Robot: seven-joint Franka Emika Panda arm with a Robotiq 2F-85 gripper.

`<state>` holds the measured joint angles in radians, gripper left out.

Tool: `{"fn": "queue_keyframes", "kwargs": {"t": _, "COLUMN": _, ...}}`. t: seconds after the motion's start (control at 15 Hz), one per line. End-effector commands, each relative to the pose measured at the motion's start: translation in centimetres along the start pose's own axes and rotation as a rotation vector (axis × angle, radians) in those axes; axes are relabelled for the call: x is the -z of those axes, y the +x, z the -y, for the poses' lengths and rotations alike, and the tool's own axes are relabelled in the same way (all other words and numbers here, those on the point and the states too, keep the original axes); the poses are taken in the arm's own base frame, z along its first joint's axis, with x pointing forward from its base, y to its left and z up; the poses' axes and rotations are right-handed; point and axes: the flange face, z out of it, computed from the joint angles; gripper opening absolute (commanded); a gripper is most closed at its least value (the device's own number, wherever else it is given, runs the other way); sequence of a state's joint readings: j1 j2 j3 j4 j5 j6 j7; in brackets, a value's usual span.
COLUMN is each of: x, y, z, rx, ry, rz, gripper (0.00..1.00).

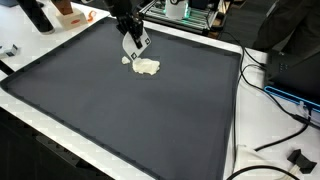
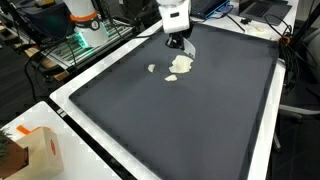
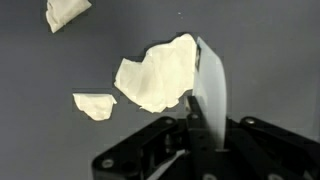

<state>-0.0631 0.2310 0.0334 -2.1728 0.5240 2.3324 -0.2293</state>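
My gripper (image 1: 134,38) hangs low over the far part of a dark mat (image 1: 120,110), shut on a thin white flat scraper (image 3: 210,88) that points down at the mat. Just beside the blade lies a large cream crumpled scrap (image 3: 155,75), its edge against or very near the scraper. In the wrist view the gripper (image 3: 200,125) comes in from the bottom. A small cream scrap (image 3: 95,104) lies to the left of the large one and a third scrap (image 3: 66,12) at the top left. Both exterior views show the cream pile (image 1: 147,67) (image 2: 181,65) under the gripper (image 2: 178,40).
The mat sits in a white-rimmed table (image 1: 250,130). Cables (image 1: 280,140) run along one side. A cardboard box (image 2: 35,150) stands off the mat's corner. Equipment and an orange object (image 2: 84,12) are behind the far edge.
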Motion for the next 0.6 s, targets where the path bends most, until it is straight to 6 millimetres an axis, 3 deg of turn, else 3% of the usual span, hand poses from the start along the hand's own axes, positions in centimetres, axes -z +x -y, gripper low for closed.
{"fn": "queue_keyframes", "kwargs": {"t": 0.0, "x": -0.7, "y": -0.1, "z": -1.5, "rx": 0.015, "ry": 0.080, "rz": 0.037, "gripper": 0.01}}
{"fn": "queue_keyframes", "kwargs": {"t": 0.53, "x": -2.0, "y": -0.6, "z": -5.1, "rx": 0.023, "ry": 0.233, "rz": 0.076, "gripper": 0.01}}
